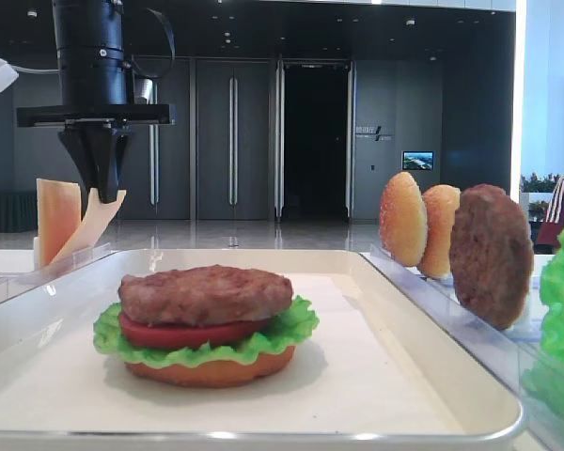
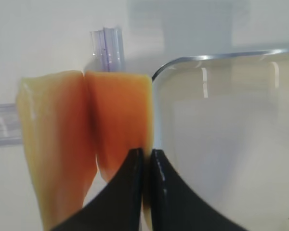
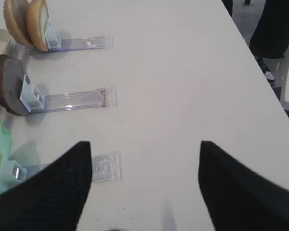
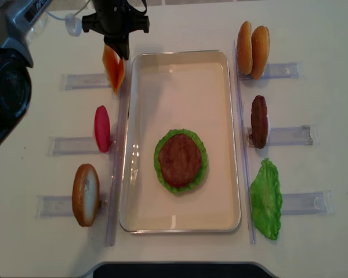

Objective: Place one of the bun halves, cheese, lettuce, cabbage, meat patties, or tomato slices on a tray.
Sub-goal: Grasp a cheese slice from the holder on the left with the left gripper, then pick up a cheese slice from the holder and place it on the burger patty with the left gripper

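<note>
At far left desk corner, beside tray [image 4: 129, 145] rim: left gripper [image 2: 147, 161] jaws pinched on top edge of upright cheese [image 2: 118, 120] slice in its rack. Tray stack lies rightward and nearer. Right gripper [image 3: 144, 159] jaws spread, empty, farther off.
</note>
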You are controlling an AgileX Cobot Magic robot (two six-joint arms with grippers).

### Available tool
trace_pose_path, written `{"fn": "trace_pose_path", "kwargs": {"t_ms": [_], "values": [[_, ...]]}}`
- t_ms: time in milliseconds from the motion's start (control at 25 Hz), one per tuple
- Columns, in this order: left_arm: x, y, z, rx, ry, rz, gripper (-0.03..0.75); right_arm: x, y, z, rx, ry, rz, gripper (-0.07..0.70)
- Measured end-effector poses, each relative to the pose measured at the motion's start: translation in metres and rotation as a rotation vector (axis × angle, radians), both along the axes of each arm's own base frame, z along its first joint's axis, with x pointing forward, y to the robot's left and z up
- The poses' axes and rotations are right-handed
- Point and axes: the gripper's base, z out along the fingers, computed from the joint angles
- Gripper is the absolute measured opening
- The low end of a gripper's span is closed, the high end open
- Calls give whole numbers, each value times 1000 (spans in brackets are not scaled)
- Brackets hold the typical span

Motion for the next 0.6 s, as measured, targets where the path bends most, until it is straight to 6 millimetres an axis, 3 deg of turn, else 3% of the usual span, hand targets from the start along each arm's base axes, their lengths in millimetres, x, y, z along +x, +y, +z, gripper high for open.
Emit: {"fn": "trace_pose_path", "kwargs": {"t_ms": [440, 600], "values": [[-22, -10, 61, -180, -79, -36, 15, 0, 0, 0, 0, 0, 0, 477], [-41, -14, 69, -267, -44, -105, 15, 0, 0, 0, 0, 0, 0, 474]]}}
